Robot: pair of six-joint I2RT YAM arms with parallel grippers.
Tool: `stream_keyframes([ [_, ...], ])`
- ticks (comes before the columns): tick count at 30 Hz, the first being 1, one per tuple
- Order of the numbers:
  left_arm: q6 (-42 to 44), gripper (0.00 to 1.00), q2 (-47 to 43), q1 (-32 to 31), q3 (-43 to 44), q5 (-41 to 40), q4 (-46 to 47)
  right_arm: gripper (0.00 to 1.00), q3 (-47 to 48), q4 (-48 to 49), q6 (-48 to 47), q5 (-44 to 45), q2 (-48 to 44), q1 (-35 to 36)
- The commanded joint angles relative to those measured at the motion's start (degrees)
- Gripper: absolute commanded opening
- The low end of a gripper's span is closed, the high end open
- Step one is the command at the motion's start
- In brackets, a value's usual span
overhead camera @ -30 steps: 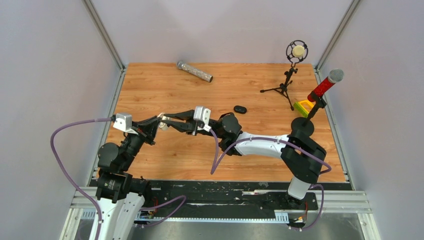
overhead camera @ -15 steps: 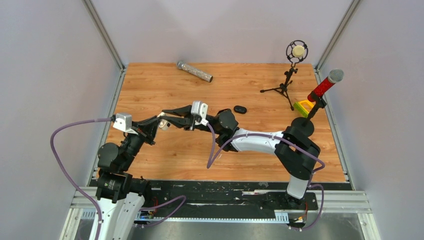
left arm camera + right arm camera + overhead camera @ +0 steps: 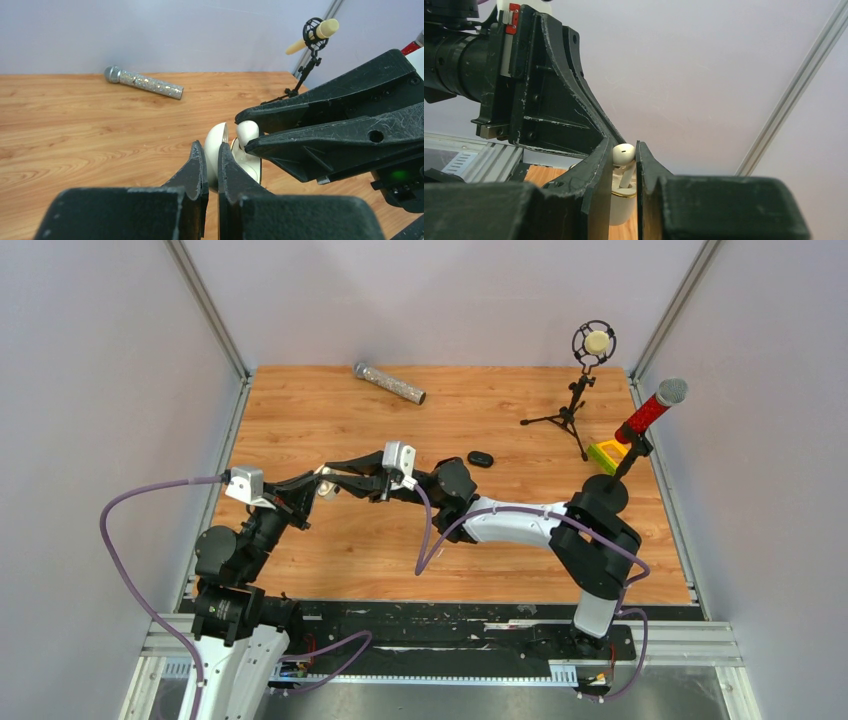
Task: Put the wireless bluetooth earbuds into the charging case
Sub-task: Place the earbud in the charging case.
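My left gripper [image 3: 316, 486] is shut on the open lid [image 3: 216, 149] of the white charging case [image 3: 326, 488], held above the table's left side. My right gripper [image 3: 331, 473] is shut on the whitish earbud [image 3: 623, 154]. The earbud's stem points down into a socket of the case [image 3: 621, 206], and its head stays above the gold rim. In the left wrist view the earbud [image 3: 247, 133] sits over the case body [image 3: 250, 164], between the right fingers [image 3: 325, 115]. The black roundish case [image 3: 481, 458] lies on the table behind the right arm.
A silver glitter microphone [image 3: 390, 383] lies at the back. A microphone on a tripod [image 3: 580, 380] stands at the back right. A red microphone [image 3: 650, 410] on a stand and a yellow-green block [image 3: 606, 454] are at the right edge.
My right gripper has moved slightly left with the whitish earbud and is still over the case held by the left gripper. The left arm has stayed still.
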Motion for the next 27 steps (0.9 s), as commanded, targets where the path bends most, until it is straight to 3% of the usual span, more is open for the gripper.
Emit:
stream_keyframes([
  [1, -0.07, 0.0, -0.1, 0.2, 1.15, -0.2, 3.24, 0.0, -0.02, 0.65, 2.11, -2.29, -2.58, 0.01],
  [27, -0.83, 0.0, -0.4, 0.31, 1.06, -0.85, 3.64, 0.02, -0.52, 0.19, 2.23, -2.7, 1.64, -1.31],
])
